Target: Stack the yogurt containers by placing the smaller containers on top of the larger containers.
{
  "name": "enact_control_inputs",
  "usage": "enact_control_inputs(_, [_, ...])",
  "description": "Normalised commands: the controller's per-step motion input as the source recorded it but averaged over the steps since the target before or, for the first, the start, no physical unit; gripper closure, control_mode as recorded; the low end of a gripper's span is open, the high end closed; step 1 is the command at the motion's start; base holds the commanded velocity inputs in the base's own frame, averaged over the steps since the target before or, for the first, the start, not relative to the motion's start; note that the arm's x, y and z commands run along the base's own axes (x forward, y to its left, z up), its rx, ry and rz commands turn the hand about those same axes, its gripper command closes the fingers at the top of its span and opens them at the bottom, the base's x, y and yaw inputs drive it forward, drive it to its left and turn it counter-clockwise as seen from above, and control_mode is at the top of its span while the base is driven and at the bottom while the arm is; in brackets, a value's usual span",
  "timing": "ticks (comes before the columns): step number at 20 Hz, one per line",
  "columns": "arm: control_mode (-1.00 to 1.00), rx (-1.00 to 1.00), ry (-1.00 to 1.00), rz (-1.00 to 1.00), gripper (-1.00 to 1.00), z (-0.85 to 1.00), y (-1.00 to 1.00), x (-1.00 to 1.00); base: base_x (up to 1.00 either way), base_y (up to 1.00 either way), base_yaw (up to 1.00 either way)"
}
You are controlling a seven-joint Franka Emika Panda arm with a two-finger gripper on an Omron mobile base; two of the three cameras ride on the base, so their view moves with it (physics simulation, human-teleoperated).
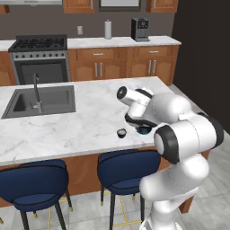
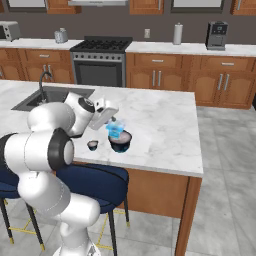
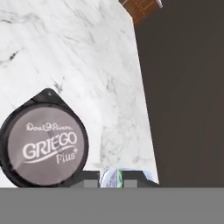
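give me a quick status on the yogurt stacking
Gripper jaws shut on light-blue cup, held just above large dark tub. Cup not yet released. Tiny dark cup on counter left of tub, apart. Nothing in the way.

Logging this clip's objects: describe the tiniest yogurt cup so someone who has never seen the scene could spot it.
Start at the marble island counter and follow its front edge above the blue stools. There, beside the wide dark tub on the sink side, stands the tiny dark cup. It is the smallest container, dark with a pale top, unlike the light-blue cup.
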Motion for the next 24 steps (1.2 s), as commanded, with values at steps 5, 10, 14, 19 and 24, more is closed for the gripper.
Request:
enact_control_inputs(5, [-1.00,-0.02,0.00,0.00,1.00,-0.09,0.04,0.07,0.00,0.00,0.00])
enact_control_inputs(10, [-1.00,0.00,0.00,0.00,1.00,-0.15,0.00,0.00,0.00,0.00,0.00])
enact_control_inputs(14, [-1.00,0.00,0.00,0.00,1.00,-0.14,0.00,0.00,0.00,0.00,0.00])
enact_control_inputs(19, [-1.00,0.00,0.00,0.00,1.00,-0.10,0.00,0.02,0.00,0.00,0.00])
enact_control_inputs(24, [-1.00,-0.01,0.00,0.00,1.00,-0.02,0.00,0.11,0.00,0.00,0.00])
